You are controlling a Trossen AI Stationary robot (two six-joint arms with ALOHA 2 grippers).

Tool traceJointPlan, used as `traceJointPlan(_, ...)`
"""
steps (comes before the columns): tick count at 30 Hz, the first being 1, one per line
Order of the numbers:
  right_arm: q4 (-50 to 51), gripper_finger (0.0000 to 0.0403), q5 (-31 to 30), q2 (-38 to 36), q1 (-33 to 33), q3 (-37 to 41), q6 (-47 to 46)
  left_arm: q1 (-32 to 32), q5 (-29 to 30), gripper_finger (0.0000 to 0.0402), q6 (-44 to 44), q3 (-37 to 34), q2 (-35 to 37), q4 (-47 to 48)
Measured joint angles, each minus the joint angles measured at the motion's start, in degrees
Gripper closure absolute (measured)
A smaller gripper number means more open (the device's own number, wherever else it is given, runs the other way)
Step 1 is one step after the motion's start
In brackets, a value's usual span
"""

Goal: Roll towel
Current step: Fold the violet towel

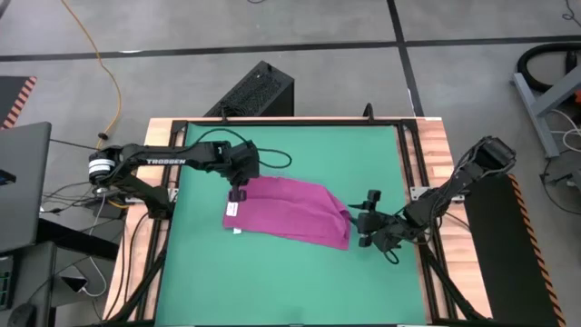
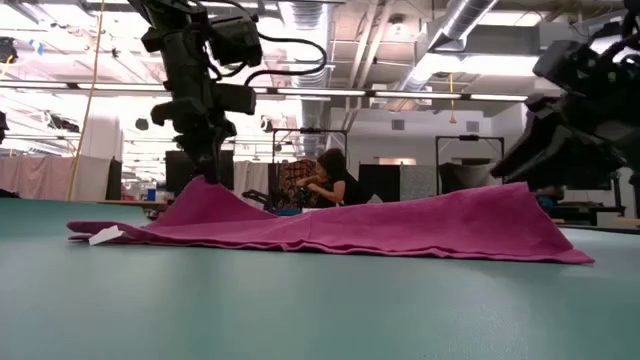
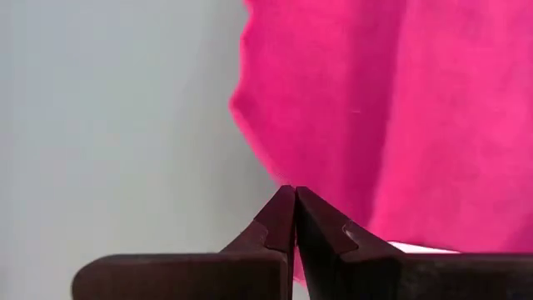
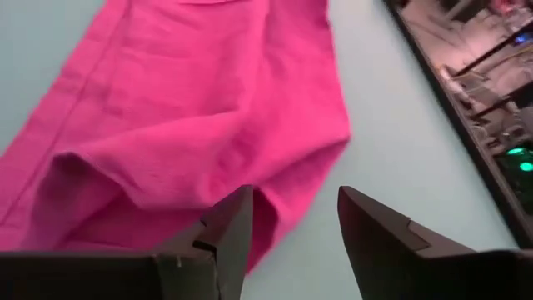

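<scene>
The magenta towel (image 1: 286, 211) lies crumpled on the green mat (image 1: 300, 282), its white tag (image 2: 103, 236) at the left end. My left gripper (image 1: 239, 193) points down over the towel's far left part and is shut on it; the cloth rises in a peak (image 2: 205, 185) under the fingertips. My right gripper (image 1: 364, 220) is low at the towel's right end, slanting down toward the left, and open. In the right wrist view the towel's right corner (image 4: 321, 154) lies just ahead of the gap between the fingers (image 4: 291, 193). The right end forms a hump (image 2: 515, 190). My left gripper pinches the towel's edge (image 3: 279, 179) at its far left part, between its two fingertips, from above and pointing steeply down. The cloth is drawn up into a peak there, while the rest lies on the mat. Whether my open right gripper touches the towel, I cannot tell.
Black rails (image 1: 408, 154) frame the mat on the wooden table. A black box (image 1: 259, 91) stands beyond the far edge, a laptop (image 1: 23, 182) to the left. In the low view a person (image 2: 335, 180) sits in the room behind. Bare mat lies in front of the towel.
</scene>
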State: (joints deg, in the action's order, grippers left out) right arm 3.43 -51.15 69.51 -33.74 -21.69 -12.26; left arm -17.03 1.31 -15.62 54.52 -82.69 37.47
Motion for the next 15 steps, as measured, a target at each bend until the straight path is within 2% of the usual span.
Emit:
traceJointPlan(6,-0.59,0.019,0.76,5.13,1.91,0.07,2.22,-0.05,-3.75,0.0401,0.81,1.07,2.02,-0.43)
traceJointPlan(9,-4.01,0.0191,0.74,7.63,3.26,0.04,5.1,1.06,-8.6,0.0401,1.31,1.36,2.3,-1.98)
traceJointPlan(15,-7.17,0.0191,2.35,11.71,6.35,-0.02,6.89,3.55,-5.12,0.0401,1.03,1.4,1.9,-1.56)
